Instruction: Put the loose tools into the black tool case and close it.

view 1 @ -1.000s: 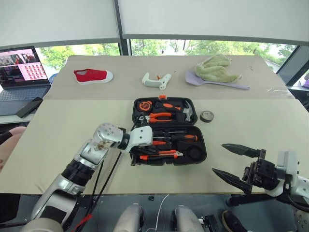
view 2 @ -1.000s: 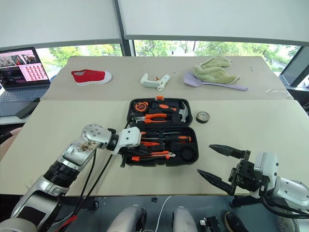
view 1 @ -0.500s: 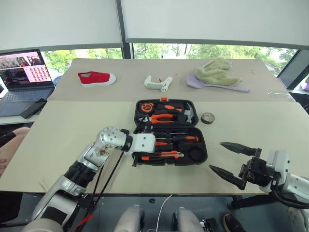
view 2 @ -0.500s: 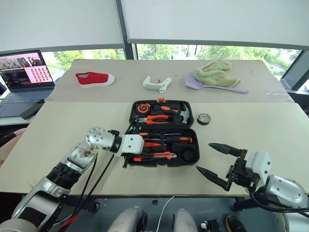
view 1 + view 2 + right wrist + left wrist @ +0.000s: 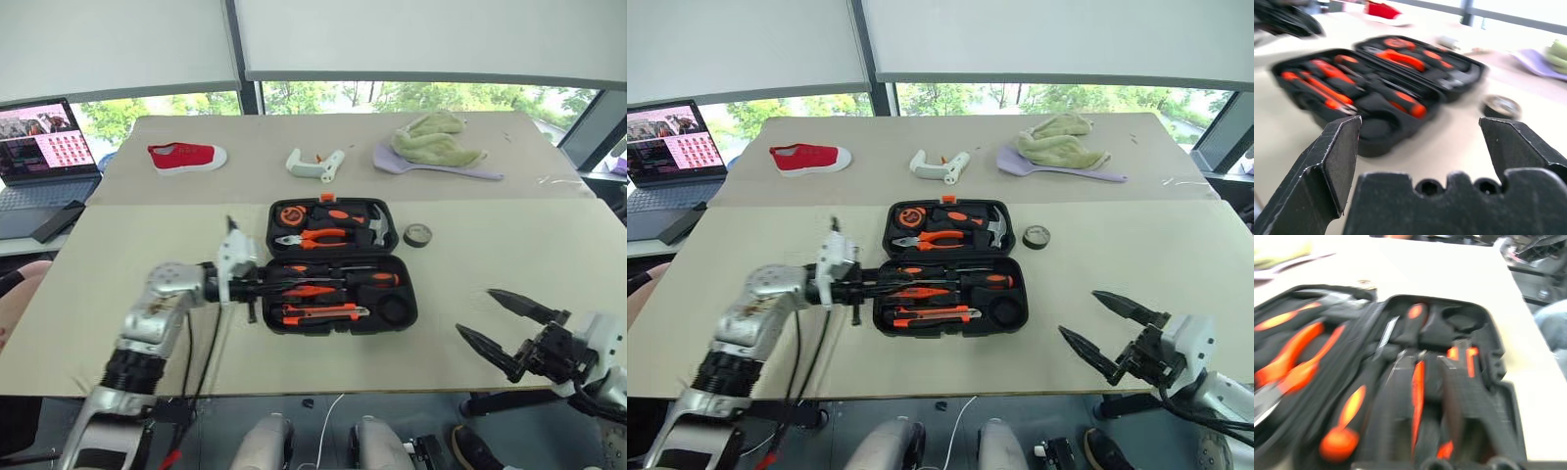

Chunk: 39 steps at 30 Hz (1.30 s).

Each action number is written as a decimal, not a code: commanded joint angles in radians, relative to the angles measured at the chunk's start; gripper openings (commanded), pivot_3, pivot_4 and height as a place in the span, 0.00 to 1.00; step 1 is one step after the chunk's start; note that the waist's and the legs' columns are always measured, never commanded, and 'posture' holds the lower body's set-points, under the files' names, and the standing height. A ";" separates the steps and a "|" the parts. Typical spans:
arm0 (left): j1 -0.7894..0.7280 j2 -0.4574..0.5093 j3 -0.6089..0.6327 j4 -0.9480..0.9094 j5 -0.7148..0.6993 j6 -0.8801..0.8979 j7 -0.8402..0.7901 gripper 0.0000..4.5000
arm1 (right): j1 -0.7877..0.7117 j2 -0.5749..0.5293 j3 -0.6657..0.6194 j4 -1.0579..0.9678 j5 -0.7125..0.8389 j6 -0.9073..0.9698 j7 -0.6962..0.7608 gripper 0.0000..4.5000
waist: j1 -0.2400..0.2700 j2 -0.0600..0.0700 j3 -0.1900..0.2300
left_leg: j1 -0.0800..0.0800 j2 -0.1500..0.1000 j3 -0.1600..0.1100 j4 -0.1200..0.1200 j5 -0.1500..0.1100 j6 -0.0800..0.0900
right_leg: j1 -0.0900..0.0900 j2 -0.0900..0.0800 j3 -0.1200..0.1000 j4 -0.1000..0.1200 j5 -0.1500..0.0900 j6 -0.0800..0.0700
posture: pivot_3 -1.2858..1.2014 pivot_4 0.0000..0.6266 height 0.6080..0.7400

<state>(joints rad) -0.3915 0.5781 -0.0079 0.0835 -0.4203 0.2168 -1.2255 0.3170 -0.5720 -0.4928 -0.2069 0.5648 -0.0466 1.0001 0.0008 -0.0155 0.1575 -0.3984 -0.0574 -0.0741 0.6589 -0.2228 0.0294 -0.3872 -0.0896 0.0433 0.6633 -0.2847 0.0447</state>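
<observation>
The black tool case point(image 5: 338, 253) lies open in the middle of the table. Its near half holds two orange-and-black screwdrivers point(image 5: 364, 278), a slim orange tool point(image 5: 310, 292) and an orange-black knife point(image 5: 323, 313). A small dark tape roll point(image 5: 418, 235) lies on the table just right of the case's lid. My left gripper point(image 5: 257, 299) is at the case's near-left edge, pointing across it, open and holding nothing. The left wrist view looks along the tools point(image 5: 1418, 387) in their slots. My right gripper point(image 5: 474, 311) hangs open and empty off the case's near-right corner.
Pliers point(image 5: 315, 237) and a hammer point(image 5: 377, 227) sit in the lid. Along the far table lie a red shoe point(image 5: 186, 156), a white glue gun point(image 5: 315, 164), a green cloth point(image 5: 436, 140) and a purple scoop point(image 5: 446, 169). A laptop point(image 5: 44, 157) stands at far left.
My left gripper has drawn back to the left out of the case and opened its fingers. My right gripper has drifted right and lower, still open.
</observation>
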 commanded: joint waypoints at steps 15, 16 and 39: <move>0.054 0.084 0.187 -0.072 -0.198 0.135 -0.003 0.98 | -0.603 -0.348 0.310 0.289 -0.260 0.282 0.015 1.00 | -0.021 0.003 0.004 | 0.000 0.000 0.003 0.001 0.001 -0.001 | -0.002 -0.001 0.000 0.000 0.002 -0.001 | 0.52 0.24 1.00; 0.046 0.074 0.178 -0.080 -0.195 0.139 0.004 0.98 | -0.683 -0.360 0.363 0.336 -0.286 0.304 0.043 1.00 | -0.021 0.003 0.004 | 0.000 0.000 0.003 0.000 0.001 0.000 | -0.001 -0.001 0.000 0.000 0.002 0.000 | 0.52 0.24 1.00; 0.049 -0.056 0.120 -0.084 -0.129 -0.021 0.058 1.00 | -1.584 -0.037 0.884 1.452 -0.873 0.004 0.169 0.88 | -0.024 0.000 0.006 | -0.016 -0.003 0.004 0.001 0.001 -0.004 | -0.020 -0.001 -0.001 0.001 0.003 -0.001 | 0.52 0.24 1.00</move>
<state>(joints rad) -0.3398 0.5180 0.1009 0.0146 -0.5507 0.2186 -1.1700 -1.2298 -0.6115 0.3917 1.2343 -0.2948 -0.0178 1.1893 -0.0236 -0.0151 0.1634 -0.4147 -0.0601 -0.0700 0.6596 -0.2213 0.0252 -0.4074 -0.0906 0.0427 0.6648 -0.2818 0.0442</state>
